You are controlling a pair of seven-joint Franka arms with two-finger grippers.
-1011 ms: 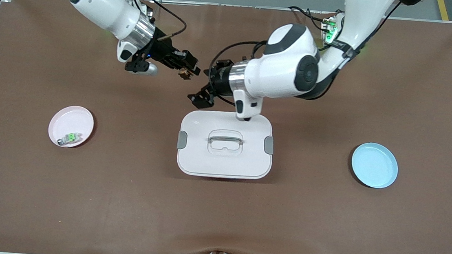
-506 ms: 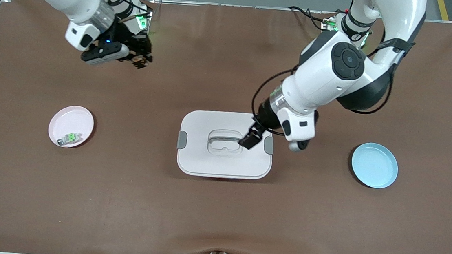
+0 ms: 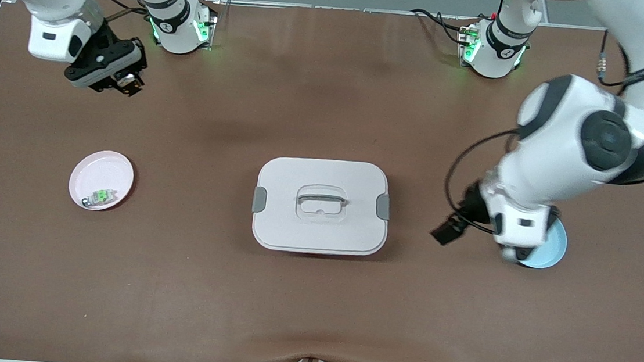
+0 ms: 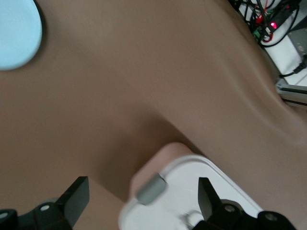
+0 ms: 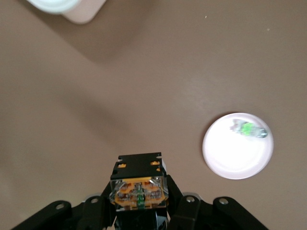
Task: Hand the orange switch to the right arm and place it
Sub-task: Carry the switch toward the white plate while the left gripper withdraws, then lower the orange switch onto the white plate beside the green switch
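Note:
The orange switch (image 5: 139, 188), a small black block with an orange centre, sits clamped between my right gripper's fingers. My right gripper (image 3: 125, 79) hangs over bare table near the right arm's base, up-table from the pink plate (image 3: 100, 168); the right wrist view shows the gripper (image 5: 139, 201) and the plate (image 5: 230, 158) beneath it. My left gripper (image 3: 447, 231) is open and empty, over the table between the white lidded box (image 3: 323, 172) and the blue plate (image 3: 555, 243). The left wrist view shows its fingers (image 4: 76, 194) spread wide.
A pale grey part with a green centre (image 3: 100, 196) lies in the pink plate, also in the right wrist view (image 5: 248, 129). The left arm's wrist covers part of the blue plate. The box's grey latch (image 4: 152, 188) and the blue plate (image 4: 14, 33) show in the left wrist view.
The right gripper has carried the switch from over the middle toward the right arm's end. The left gripper, empty, has swung from near the handover point, across the box, to beside the blue plate.

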